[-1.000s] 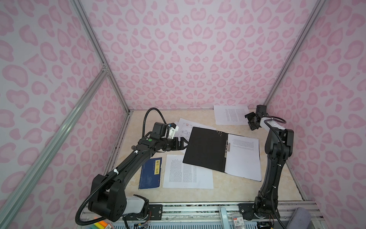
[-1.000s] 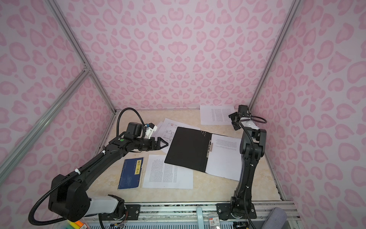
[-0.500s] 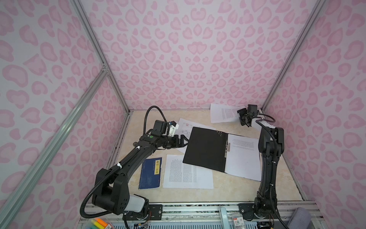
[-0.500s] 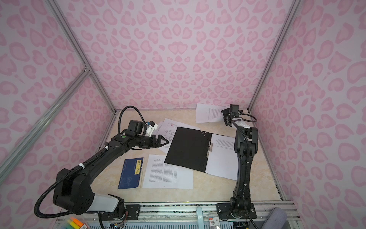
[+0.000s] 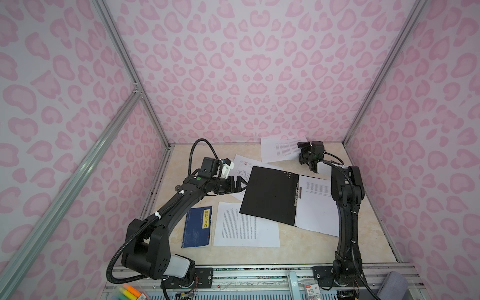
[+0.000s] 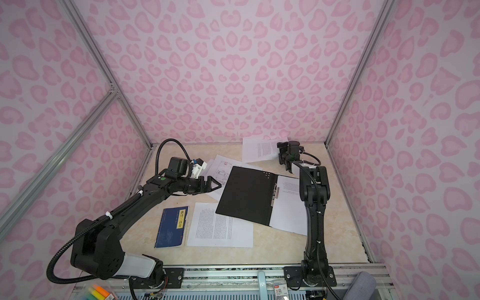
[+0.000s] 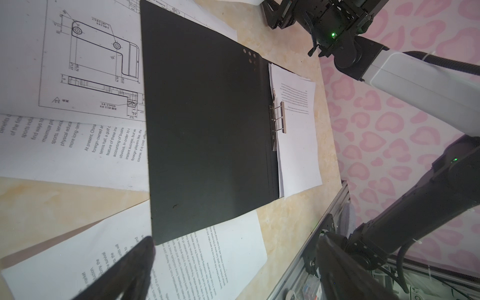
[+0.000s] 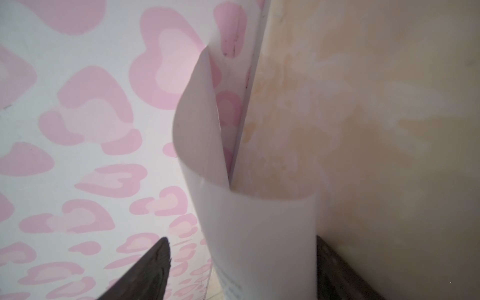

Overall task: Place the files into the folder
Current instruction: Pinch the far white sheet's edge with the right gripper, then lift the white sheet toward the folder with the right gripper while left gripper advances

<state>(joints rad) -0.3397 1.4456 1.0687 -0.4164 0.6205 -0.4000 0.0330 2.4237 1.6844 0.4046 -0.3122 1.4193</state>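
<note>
Right pincer point(image 5: 302, 153) gapes around a curled sheet point(image 8: 249, 233) by the back wall point(image 5: 246, 78); left pincer point(image 6: 215, 184) spread empty beside folder point(image 5: 270, 194).

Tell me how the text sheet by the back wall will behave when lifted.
Likely floppy: the text sheet curls up between the open jaws of the right pincer. Probably light, so a push may buckle it against the pink wall rather than slide it.

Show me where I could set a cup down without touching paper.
Bare tabletop runs along the front, between the printed sheet, the folder and the metal rail, and on to the right front corner past the right arm. Crowded: mid-table, where the drawing sheet, folder and left gripper meet.
</note>
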